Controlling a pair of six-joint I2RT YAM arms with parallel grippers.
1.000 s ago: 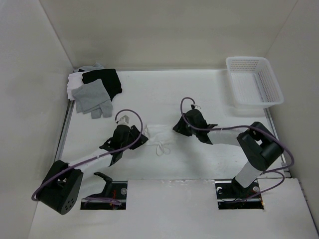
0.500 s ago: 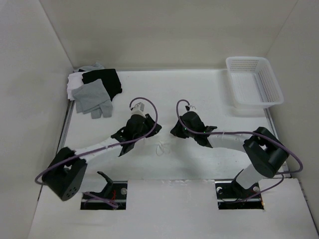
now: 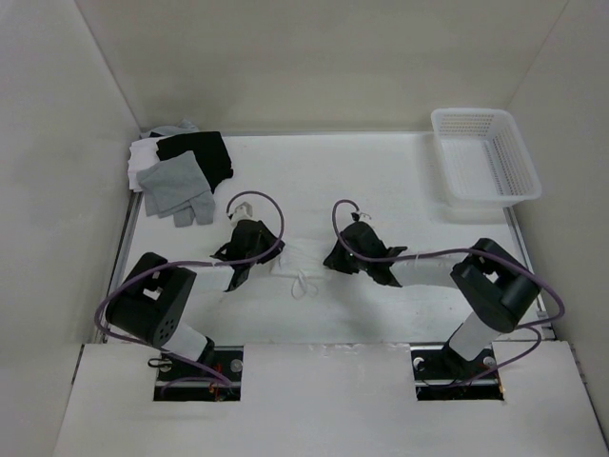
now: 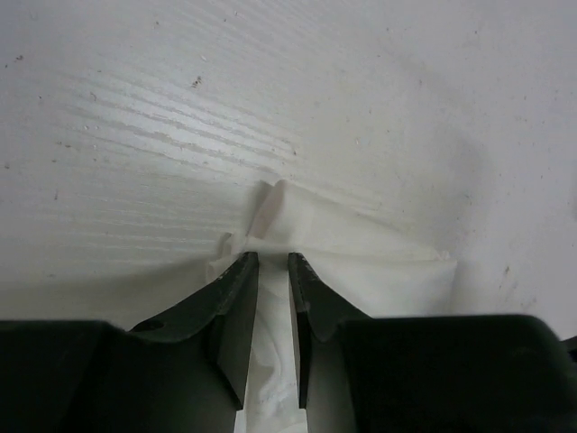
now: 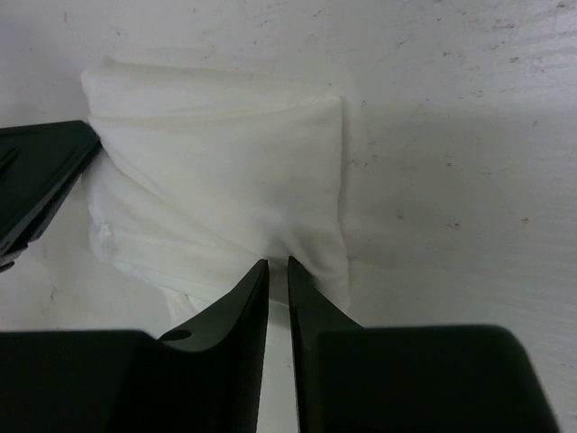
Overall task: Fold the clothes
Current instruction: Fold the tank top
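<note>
The clothes (image 3: 294, 264) are a thin white garment bunched on the white table between my two grippers, with its strap loops (image 3: 303, 284) trailing toward the near edge. My left gripper (image 3: 272, 258) is opening at the garment's left edge. In the left wrist view, white fabric (image 4: 361, 262) puckers up between the fingers of the left gripper (image 4: 269, 260). My right gripper (image 3: 329, 259) pinches the right edge. In the right wrist view, the right gripper (image 5: 277, 264) is shut on the near corner of the folded cloth (image 5: 216, 180). The left gripper's black finger (image 5: 41, 176) shows at that cloth's far side.
A pile of grey and black garments (image 3: 181, 171) lies at the back left corner. A white mesh basket (image 3: 485, 167) stands at the back right. White walls enclose the table on three sides.
Only the right gripper has closed on the white garment. The left gripper has shifted slightly toward the back at its edge, and the cloth is now gathered narrower between the two grippers.
</note>
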